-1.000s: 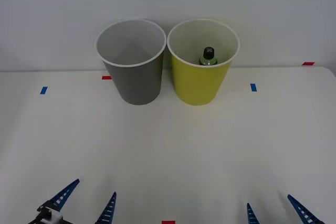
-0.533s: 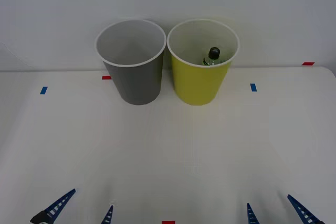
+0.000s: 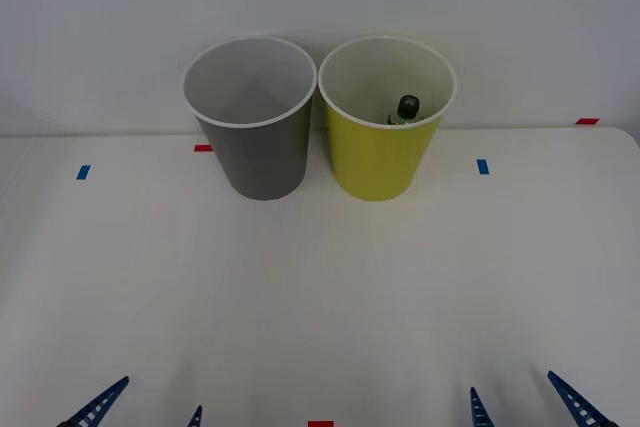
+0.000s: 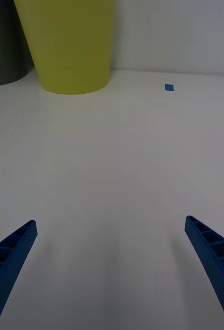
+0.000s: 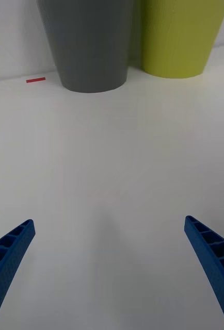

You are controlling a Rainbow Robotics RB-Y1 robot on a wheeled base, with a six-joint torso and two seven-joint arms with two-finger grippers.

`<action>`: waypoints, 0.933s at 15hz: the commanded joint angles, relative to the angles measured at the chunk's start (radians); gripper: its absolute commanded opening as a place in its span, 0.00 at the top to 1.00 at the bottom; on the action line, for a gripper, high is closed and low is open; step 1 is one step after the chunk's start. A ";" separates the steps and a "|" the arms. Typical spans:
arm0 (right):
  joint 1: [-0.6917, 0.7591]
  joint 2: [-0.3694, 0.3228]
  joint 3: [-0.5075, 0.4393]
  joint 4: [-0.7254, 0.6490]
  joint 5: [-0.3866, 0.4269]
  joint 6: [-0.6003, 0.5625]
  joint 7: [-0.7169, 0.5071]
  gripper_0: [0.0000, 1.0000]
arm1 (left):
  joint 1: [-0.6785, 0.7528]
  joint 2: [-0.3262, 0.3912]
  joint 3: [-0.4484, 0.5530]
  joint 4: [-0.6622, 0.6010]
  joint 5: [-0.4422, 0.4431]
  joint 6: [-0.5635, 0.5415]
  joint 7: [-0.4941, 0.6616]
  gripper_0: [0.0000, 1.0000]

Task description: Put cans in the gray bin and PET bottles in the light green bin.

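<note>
The gray bin [image 3: 252, 142] and the light green bin [image 3: 384, 147] stand side by side at the table's far edge. A PET bottle [image 3: 406, 110] rests inside the light green bin, its black cap leaning toward the bin's right wall. My left gripper [image 3: 145, 407] is open at the near left edge, holding nothing. My right gripper [image 3: 525, 402] is open at the near right edge, also with nothing in it. In the left wrist view the gray bin [image 5: 89, 46] and light green bin [image 5: 181, 36] stand far ahead; the right wrist view faces the light green bin [image 4: 68, 44].
Small tape marks dot the white table: blue [image 3: 83, 172] at left, blue [image 3: 483, 166] at right, red [image 3: 203, 148] by the gray bin, red [image 3: 587, 121] at far right, red [image 3: 320, 424] at the near edge. A white wall stands behind the bins.
My left gripper has drawn back toward the near edge. The bottle inside the light green bin has shifted right and settled lower.
</note>
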 commanded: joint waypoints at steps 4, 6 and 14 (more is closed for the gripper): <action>0.000 0.000 0.000 0.000 0.000 0.000 0.000 0.00 | 0.002 0.000 0.001 0.000 0.001 0.000 -0.002 0.00; 0.000 0.000 0.000 0.000 0.000 0.000 0.000 0.00 | 0.002 0.000 0.001 0.000 0.001 0.000 -0.002 0.00; 0.000 0.000 0.000 0.000 0.000 0.000 0.000 0.00 | 0.002 0.000 0.001 0.000 0.001 0.000 -0.002 0.00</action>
